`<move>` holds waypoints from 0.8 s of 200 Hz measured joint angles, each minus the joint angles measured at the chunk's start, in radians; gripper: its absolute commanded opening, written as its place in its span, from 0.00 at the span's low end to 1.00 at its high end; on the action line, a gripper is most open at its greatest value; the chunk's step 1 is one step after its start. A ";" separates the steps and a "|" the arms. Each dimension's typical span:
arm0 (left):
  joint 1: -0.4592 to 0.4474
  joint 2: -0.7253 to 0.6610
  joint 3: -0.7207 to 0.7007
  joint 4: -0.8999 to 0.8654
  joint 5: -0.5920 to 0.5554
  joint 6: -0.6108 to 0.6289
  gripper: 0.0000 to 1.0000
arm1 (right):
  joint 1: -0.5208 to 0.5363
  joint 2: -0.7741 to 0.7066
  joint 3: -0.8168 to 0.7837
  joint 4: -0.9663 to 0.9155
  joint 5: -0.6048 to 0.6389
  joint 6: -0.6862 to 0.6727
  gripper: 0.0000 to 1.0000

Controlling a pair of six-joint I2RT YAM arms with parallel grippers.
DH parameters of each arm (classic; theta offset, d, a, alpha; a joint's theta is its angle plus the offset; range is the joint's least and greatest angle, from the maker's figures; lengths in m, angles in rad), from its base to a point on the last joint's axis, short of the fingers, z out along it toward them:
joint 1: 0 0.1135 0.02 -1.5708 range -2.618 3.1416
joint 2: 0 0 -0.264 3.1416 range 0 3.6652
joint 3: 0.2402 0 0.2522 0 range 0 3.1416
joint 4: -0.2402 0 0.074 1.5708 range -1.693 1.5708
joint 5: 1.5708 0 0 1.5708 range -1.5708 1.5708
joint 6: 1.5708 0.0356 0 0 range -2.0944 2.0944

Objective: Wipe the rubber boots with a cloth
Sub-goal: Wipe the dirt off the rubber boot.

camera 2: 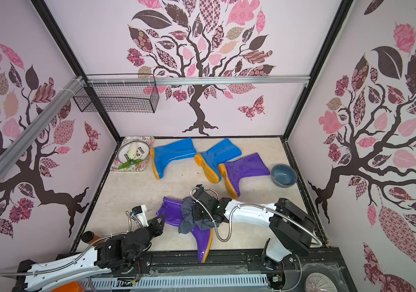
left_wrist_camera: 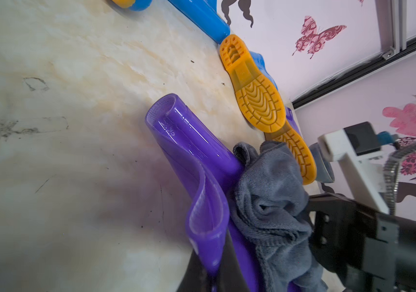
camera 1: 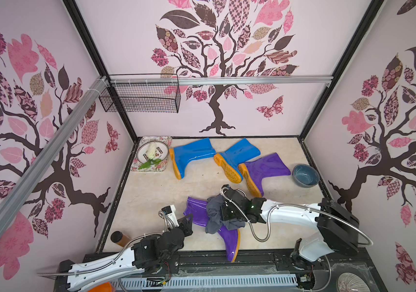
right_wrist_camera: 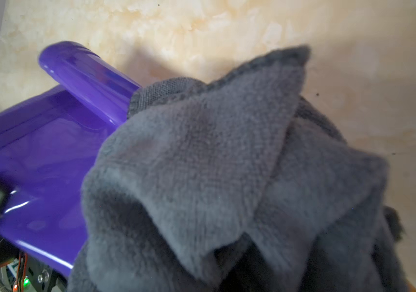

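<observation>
Cloth [camera 1: 213, 213] bunched on near purple boot [camera 1: 197, 211] | right gripper [camera 1: 223, 214] clamped on it | left gripper [camera 1: 188, 222] pinching boot's shaft rim

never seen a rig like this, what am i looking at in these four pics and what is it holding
Two robot arms with pincer grippers work over a pale table. Two pictures look down from two overhead cameras; two come from cameras on the arms' wrists. On the table lie two blue boots, a far purple boot, a near purple boot, a bowl and a floral tray. The left gripper is shut on the near boot's shaft. The right gripper is shut on a grey cloth, bunched on that boot.
</observation>
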State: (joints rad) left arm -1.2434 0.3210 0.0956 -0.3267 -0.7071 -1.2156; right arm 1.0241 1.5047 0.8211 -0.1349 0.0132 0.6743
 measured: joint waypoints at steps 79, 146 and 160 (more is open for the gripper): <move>0.015 0.010 0.000 -0.003 -0.048 0.013 0.00 | 0.057 0.369 0.497 -0.013 -0.245 -0.043 0.00; 0.003 -0.040 0.000 -0.005 -0.005 0.015 0.00 | -0.041 0.315 0.255 0.100 -0.269 -0.001 0.00; -0.002 -0.039 0.000 -0.004 0.010 0.014 0.00 | -0.038 0.230 0.179 0.064 -0.198 -0.010 0.00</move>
State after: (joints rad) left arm -1.2449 0.2817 0.0956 -0.3305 -0.6975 -1.2015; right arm 0.9863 1.7344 1.0000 -0.0704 -0.1844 0.6647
